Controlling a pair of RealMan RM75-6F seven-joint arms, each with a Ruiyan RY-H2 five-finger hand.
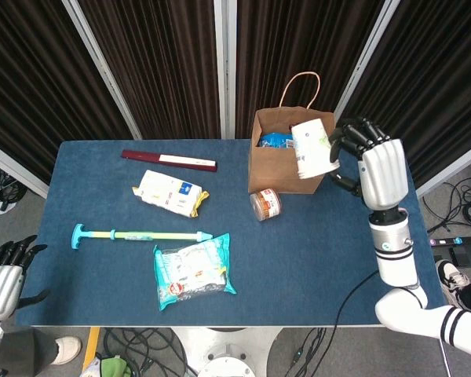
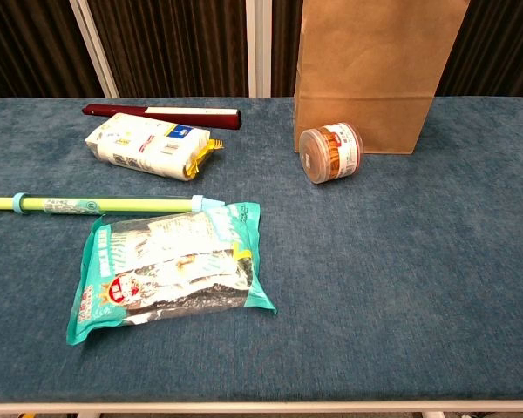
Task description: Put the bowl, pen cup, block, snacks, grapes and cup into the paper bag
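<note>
My right hand [image 1: 369,161] is raised beside the brown paper bag [image 1: 276,169] and grips a white paper cup [image 1: 312,148], tilted over the bag's open top. Blue snack packaging [image 1: 276,140] shows inside the bag. A clear tub of orange snacks [image 1: 264,205] [image 2: 329,152] lies on its side in front of the bag [image 2: 375,70]. My left hand [image 1: 4,275] hangs open off the table's left front corner, holding nothing. The chest view shows neither hand.
A dark red flat box [image 1: 169,160] [image 2: 161,112], a white and yellow packet [image 1: 169,192] [image 2: 146,145], a green and teal stick [image 1: 141,234] [image 2: 87,205] and a teal snack bag [image 1: 192,271] [image 2: 170,268] lie on the blue table [image 1: 314,259] left of the bag.
</note>
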